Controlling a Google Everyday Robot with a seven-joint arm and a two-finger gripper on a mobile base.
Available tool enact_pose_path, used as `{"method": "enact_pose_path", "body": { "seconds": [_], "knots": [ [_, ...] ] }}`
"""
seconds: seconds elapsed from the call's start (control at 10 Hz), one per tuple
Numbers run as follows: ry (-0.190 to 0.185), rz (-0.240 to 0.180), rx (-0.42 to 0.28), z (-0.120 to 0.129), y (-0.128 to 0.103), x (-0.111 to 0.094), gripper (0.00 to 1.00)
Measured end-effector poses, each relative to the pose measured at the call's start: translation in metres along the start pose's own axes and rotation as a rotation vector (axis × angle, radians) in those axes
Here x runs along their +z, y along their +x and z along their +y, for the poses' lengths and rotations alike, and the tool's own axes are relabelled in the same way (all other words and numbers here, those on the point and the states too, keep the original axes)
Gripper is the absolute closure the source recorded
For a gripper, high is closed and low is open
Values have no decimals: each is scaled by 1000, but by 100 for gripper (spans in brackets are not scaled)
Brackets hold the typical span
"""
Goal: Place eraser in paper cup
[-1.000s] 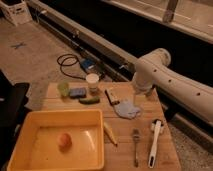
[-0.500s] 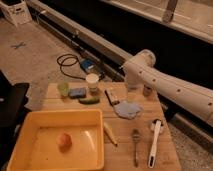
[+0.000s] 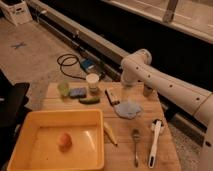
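The eraser [image 3: 112, 96], a small pale block with a dark side, lies on the wooden table [image 3: 165, 150] just right of the paper cup [image 3: 92, 82]. The cup stands upright at the table's back edge. My white arm reaches in from the right and bends down at its elbow [image 3: 134, 64]. The gripper [image 3: 126, 91] hangs above the table's back middle, a little right of the eraser and above the blue cloth [image 3: 128, 109]. It holds nothing that I can see.
A green cup [image 3: 63, 88], a blue-grey sponge [image 3: 78, 92] and a green pickle [image 3: 89, 100] sit left of the paper cup. A dark brown cup [image 3: 148, 90] stands just right of the gripper. A yellow tub [image 3: 30, 150] holds an orange item. A spoon [image 3: 135, 145] and a white brush [image 3: 155, 140] lie front right.
My arm has swung left across the back of the table, bringing the gripper from near the dark brown cup closer to the eraser. The objects have not moved.
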State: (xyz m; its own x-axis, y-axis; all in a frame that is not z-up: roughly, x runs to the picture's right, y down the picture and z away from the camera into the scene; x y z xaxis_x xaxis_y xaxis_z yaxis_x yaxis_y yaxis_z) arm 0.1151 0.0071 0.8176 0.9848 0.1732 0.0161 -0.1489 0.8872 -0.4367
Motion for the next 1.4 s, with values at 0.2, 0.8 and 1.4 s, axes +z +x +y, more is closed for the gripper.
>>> {"method": "enact_pose_path", "body": {
  "seconds": [0.2,0.8,1.4],
  "knots": [
    [-12,-20,16,5,-20,13,22],
    [-34,-57,60,15,-29,26,22],
    [-51,-95,181,-4,-26,53,22]
  ]
}}
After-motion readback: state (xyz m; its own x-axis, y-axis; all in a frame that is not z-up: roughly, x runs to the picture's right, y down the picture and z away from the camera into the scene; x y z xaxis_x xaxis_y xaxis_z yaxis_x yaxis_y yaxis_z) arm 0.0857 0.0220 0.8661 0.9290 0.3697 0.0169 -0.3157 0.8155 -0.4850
